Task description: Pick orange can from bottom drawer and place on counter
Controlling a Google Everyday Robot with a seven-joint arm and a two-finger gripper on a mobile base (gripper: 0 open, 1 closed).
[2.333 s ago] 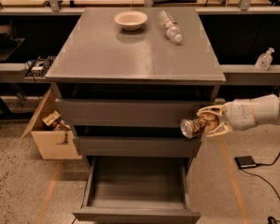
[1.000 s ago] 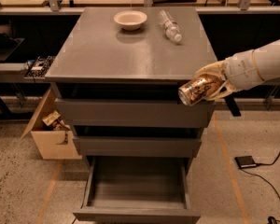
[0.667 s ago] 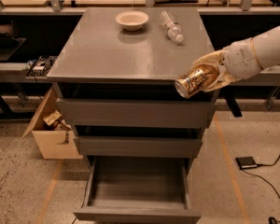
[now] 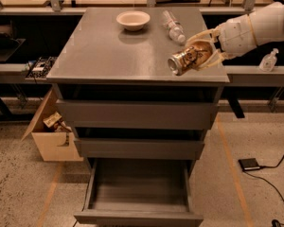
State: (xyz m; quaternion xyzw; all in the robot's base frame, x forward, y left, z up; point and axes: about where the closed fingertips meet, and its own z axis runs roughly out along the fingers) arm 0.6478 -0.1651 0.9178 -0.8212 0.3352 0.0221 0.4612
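Gripper (image 4: 199, 55) at the right front corner of the counter (image 4: 109, 51), fingers pinching the orange can (image 4: 188, 58) across its body. Can is held on its side, long axis running from the silver end at lower left back toward the wrist at upper right; it looks clear of the surface, not yet set down. Counter lies directly beneath it. Bottom drawer (image 4: 139, 188) stands open. Versus 0.7 s ago: can was off the front edge, now higher and inboard over the top
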